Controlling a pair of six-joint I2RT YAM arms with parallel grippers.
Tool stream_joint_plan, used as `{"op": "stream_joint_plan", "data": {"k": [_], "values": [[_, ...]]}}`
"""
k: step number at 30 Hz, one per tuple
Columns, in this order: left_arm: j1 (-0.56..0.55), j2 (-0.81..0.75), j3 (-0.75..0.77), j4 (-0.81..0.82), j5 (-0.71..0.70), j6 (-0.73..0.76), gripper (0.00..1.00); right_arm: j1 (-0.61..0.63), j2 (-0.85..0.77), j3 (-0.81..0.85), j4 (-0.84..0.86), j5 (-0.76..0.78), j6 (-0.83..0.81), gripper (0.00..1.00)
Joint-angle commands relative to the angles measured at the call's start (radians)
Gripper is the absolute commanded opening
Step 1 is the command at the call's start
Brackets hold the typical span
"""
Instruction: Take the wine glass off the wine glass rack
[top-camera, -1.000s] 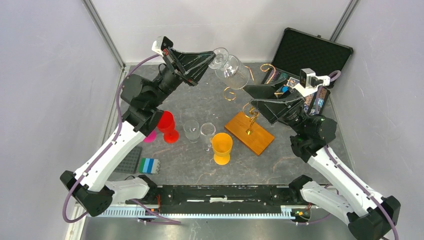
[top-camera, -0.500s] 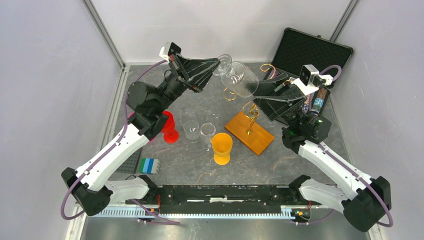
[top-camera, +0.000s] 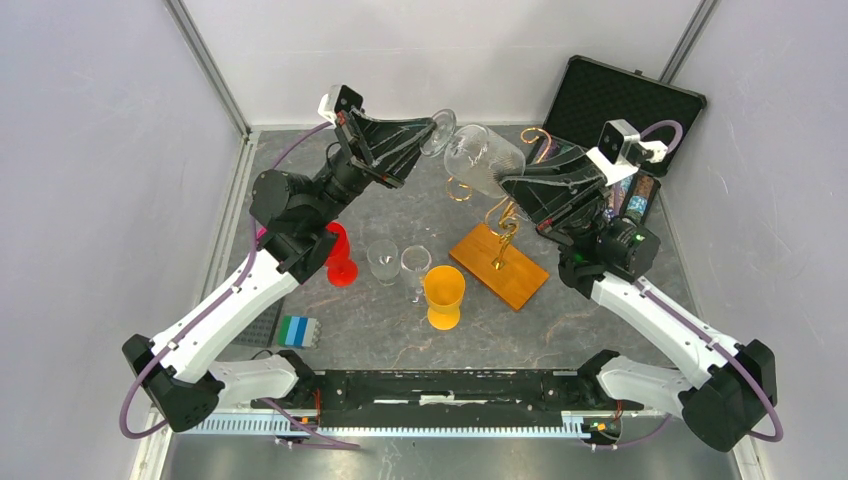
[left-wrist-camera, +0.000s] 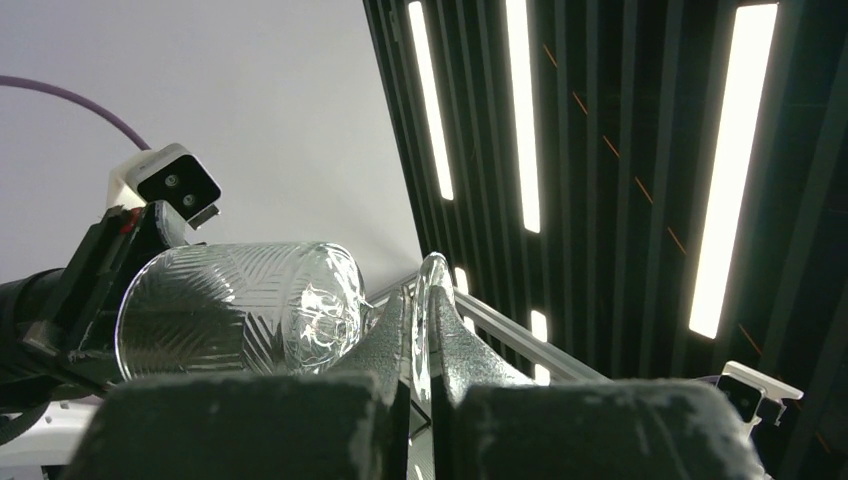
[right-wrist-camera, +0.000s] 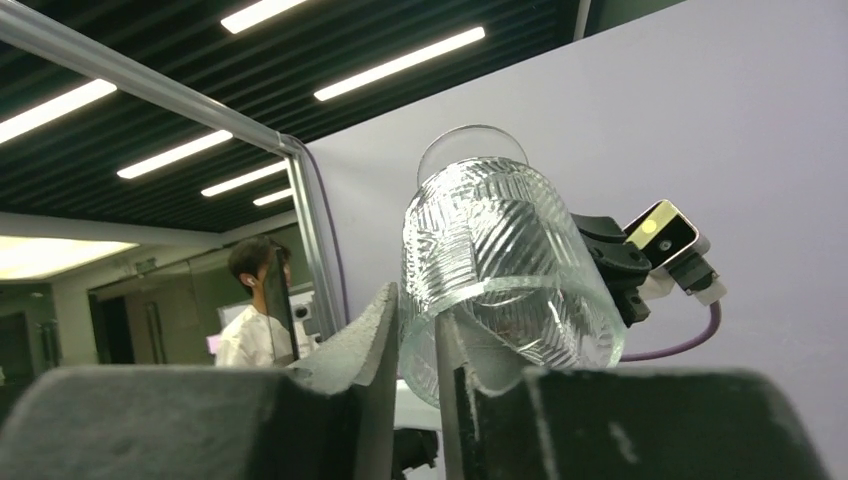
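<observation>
**A:** The glass is off the rack. It's up in the air, lying almost on its side, above the rack's rear curls, and I see no wire hooked round the stem.

**B:** Look what the last second has brought. The left arm has held the glass nearly still, and the right arm has swung up and in to meet it. A moment ago the right arm sat lower and further out.

**A:** The left end effector is clamped on the foot. Its wrist view shows the disc edge-on, pinched tight.

**B:** The right end effector is on the bowl now. Its own camera shows the rim running down between the two fingers with barely any gap, so I read that as closed on the bowl wall.

**A:** Two grips on one glass, then. That looks like a hand-over, or steadying before it's set down. The lifting-off part looks done to me.

**B:** Now for the obstacles. The gold curls sit right under the bowl, so dropping straight down risks a snag.

**A:** The bench left of the rack is crowded too: a red goblet, a pair of clear cups and an orange goblet, all close together.

**B:** The open case sits behind the right arm, and that hems in that side.
</observation>
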Motion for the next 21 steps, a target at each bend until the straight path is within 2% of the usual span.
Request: {"op": "stream_joint_plan", "data": {"k": [1, 3, 6, 10, 12, 16, 19, 21], "values": [[-0.003, -0.012, 0.012, 0.073, 0.002, -0.021, 0.02, 0.006, -0.009, 0.054, -0.006, 0.000, -0.002, 0.14], [-0.003, -0.008, 0.022, 0.076, 0.011, -0.010, 0.02, 0.006, -0.013, 0.056, -0.032, 0.004, -0.012, 0.00], [-0.003, -0.005, 0.040, 0.078, 0.026, 0.015, 0.04, 0.006, -0.028, 0.056, -0.072, 0.007, -0.043, 0.00], [-0.003, -0.012, 0.057, 0.052, 0.051, 0.080, 0.32, 0.006, -0.073, 0.053, -0.138, 0.023, -0.113, 0.00], [-0.003, -0.020, 0.064, 0.025, 0.064, 0.125, 0.51, 0.007, -0.100, 0.054, -0.191, 0.035, -0.160, 0.00], [-0.002, -0.045, 0.059, -0.035, 0.083, 0.245, 0.79, 0.006, -0.170, 0.062, -0.326, 0.075, -0.279, 0.00], [-0.001, -0.068, 0.056, -0.123, 0.095, 0.378, 0.92, 0.006, -0.232, 0.097, -0.492, 0.112, -0.395, 0.00], [0.001, -0.089, 0.060, -0.217, 0.100, 0.502, 0.99, 0.006, -0.273, 0.155, -0.696, 0.155, -0.523, 0.00]]}}
